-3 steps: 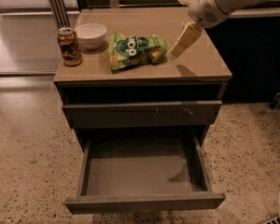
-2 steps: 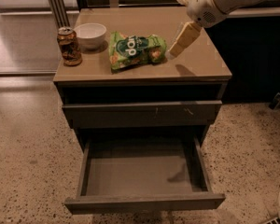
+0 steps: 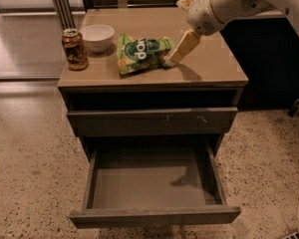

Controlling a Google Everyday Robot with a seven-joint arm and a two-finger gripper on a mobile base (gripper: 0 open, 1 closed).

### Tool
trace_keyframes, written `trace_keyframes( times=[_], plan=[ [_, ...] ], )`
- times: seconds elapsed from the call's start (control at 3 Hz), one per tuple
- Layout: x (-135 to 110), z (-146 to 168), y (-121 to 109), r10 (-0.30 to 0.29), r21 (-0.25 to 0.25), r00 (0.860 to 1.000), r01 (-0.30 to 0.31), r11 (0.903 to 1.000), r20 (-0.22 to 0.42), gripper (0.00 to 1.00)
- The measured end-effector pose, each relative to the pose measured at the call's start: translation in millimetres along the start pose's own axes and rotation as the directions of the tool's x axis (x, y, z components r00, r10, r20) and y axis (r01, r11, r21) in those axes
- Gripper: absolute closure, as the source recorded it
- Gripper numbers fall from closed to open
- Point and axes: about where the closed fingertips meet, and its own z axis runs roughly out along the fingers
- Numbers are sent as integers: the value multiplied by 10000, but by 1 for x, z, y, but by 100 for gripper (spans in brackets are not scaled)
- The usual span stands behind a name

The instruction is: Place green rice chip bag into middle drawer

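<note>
The green rice chip bag (image 3: 139, 51) lies flat on the cabinet top (image 3: 209, 68), left of centre. My gripper (image 3: 175, 54) reaches down from the upper right on the white arm (image 3: 224, 4), and its tan tip is at the bag's right end. The middle drawer (image 3: 149, 183) is pulled open below, and its grey floor is bare. It sits under the closed drawer front (image 3: 152, 119) that has small pale scratch marks.
A brown drink can (image 3: 74, 49) stands at the top's left edge. A white bowl (image 3: 96, 36) stands just behind and right of it. Speckled floor surrounds the cabinet. A dark cabinet stands at the right.
My gripper has moved left and down, from just right of the bag to the bag's right end. The bag, can, bowl and drawer have not moved.
</note>
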Motion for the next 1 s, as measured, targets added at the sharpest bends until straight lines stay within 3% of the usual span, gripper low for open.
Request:
trace_keyframes(
  times=[0.33,1.0],
  plan=[
    [-1,37,-10,-9,-52,9996,10,10000,284,0],
    [16,89,-25,17,-288,9999,-21,9996,-166,0]
  ],
)
